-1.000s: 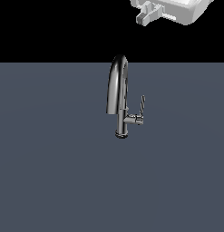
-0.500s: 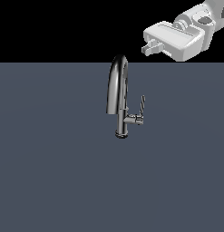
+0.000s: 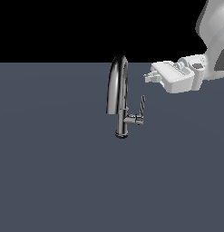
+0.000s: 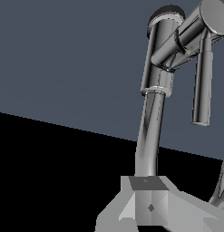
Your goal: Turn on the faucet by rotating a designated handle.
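Standing upright on a flat grey-blue floor [image 3: 50, 181], the faucet [image 3: 119, 97] is a shiny chrome gooseneck whose round base sits on the surface and whose stem rises into a tall arch, with the spout end curling down on the exterior view's left of the stem. Low on the stem, a short stub juts out toward the exterior view's right, and from its end the handle [image 3: 142, 105], a thin chrome lever, points straight up, parallel to the stem and just beside it.

The white gripper [image 3: 148, 77] hangs in the air on the exterior view's right of the faucet, level with the upper part of the arch and higher than the tip of the handle. It touches neither the spout nor the lever; a clear gap separates it from both. Its short fingers point toward the spout, and nothing lies between them, but how far apart they stand cannot be told from either view. The bulky white arm [image 3: 213, 31] behind it runs up and off the frame.

In the wrist view the faucet fills the picture close up, with the stem [image 4: 152, 118], the stub and the lever [image 4: 202, 81] all in sharp view, and part of the pale gripper body [image 4: 149, 206] sits at the frame's edge.
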Available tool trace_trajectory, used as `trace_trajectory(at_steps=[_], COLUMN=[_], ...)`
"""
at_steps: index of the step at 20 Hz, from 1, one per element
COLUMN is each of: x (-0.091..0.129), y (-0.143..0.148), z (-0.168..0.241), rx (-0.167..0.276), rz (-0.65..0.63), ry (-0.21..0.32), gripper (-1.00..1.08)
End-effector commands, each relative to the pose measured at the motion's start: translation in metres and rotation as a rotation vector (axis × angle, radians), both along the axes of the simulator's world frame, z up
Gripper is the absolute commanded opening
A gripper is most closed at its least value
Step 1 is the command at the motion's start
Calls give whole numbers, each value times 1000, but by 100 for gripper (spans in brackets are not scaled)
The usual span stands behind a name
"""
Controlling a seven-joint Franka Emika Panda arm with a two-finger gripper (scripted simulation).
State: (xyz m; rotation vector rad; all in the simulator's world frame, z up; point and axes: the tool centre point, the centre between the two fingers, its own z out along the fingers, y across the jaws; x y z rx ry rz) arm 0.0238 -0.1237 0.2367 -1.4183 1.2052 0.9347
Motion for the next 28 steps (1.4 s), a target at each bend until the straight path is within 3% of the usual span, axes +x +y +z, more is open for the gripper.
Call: trace_trajectory(at_steps=[1,7,12,22,28], x=[2,3,2,2,-16], y=[-1,0,2,4,8], z=[-19,-54,-71,-76,-74], rx=[57,155,203,217,217], rz=[-56,-152,-198,-210,-210], ry=[43,120,157,166,166], gripper=[-100,-100,-100,-100,-100])
